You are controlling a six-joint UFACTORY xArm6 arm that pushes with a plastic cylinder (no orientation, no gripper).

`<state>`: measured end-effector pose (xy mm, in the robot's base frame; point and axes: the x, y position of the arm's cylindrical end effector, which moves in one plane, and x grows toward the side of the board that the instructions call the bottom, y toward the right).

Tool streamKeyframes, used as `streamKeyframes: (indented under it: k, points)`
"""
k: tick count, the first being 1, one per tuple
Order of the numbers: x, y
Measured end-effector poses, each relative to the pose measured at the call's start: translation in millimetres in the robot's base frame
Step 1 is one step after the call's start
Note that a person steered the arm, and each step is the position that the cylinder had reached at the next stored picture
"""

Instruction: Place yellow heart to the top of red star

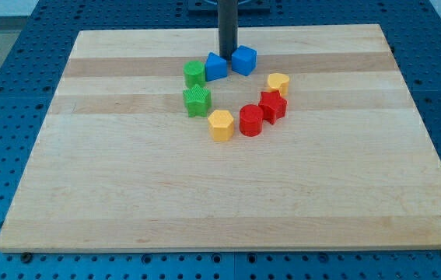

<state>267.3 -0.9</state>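
The yellow heart (278, 82) lies on the wooden board, just above the red star (273, 106) and nearly touching it. My tip (228, 52) stands at the view's top centre, between the two blue blocks, well left of the heart and above it. The rod rises straight up out of the view.
A blue block (216, 67) and a blue cube (244, 59) flank the tip. A green block (195, 74) and a green star (197, 100) lie to the left. A yellow hexagon (221, 124) and a red cylinder (251, 120) lie below. The board's top edge (228, 31) is close behind the tip.
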Motion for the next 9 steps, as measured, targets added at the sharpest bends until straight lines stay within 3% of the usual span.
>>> streamKeyframes:
  k: [3,4,6,7,8,9]
  points:
    - [2,2]
    - [-50,10]
    - [-75,27]
    - [-48,79]
    - [7,104]
    - [32,106]
